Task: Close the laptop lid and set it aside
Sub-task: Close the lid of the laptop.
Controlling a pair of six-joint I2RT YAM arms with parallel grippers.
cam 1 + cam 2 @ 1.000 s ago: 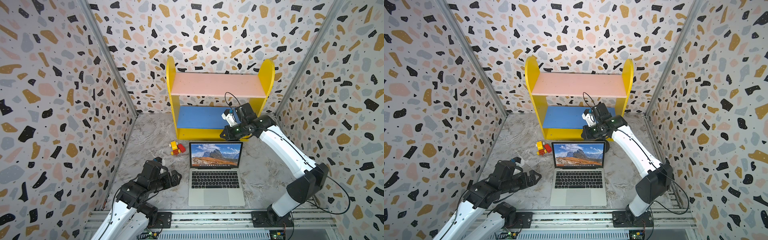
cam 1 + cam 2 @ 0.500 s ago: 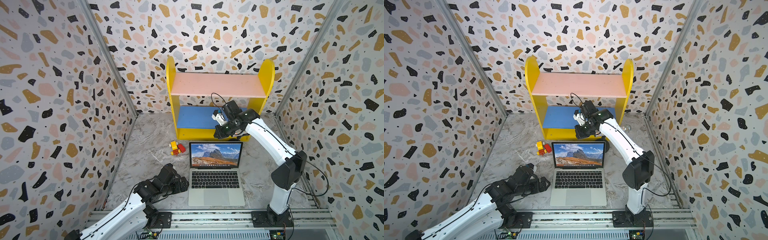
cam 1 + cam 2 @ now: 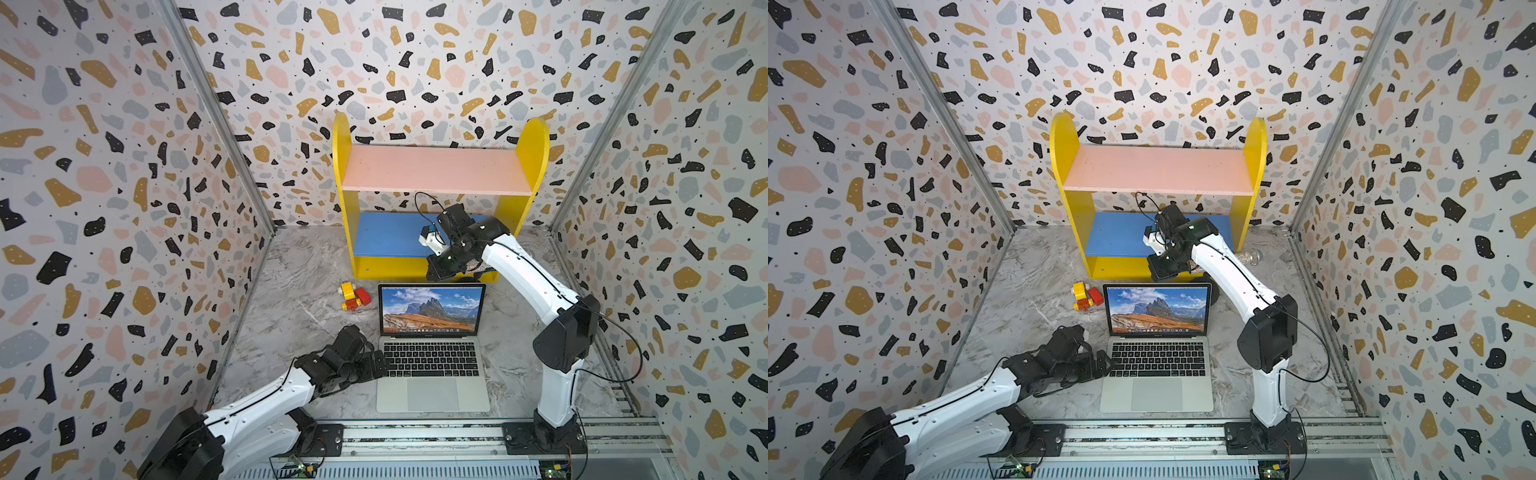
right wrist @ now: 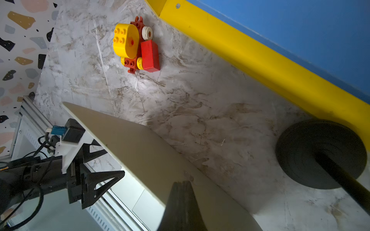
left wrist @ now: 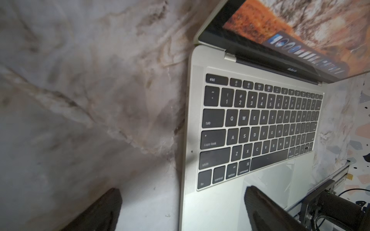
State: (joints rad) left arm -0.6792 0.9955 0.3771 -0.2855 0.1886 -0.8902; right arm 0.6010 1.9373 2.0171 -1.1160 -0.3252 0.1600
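Closer now to the silver-grey aluminium laptop (image 3: pixel 432 395), left jaws stand apart, right jaws together behind its upright silver-grey lid (image 3: pixel 431 309), ready to push.

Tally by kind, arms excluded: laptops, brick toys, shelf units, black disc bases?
Laptop: 1
Red-and-yellow brick toy: 1
Shelf unit: 1
Black disc base: 1
Total: 4
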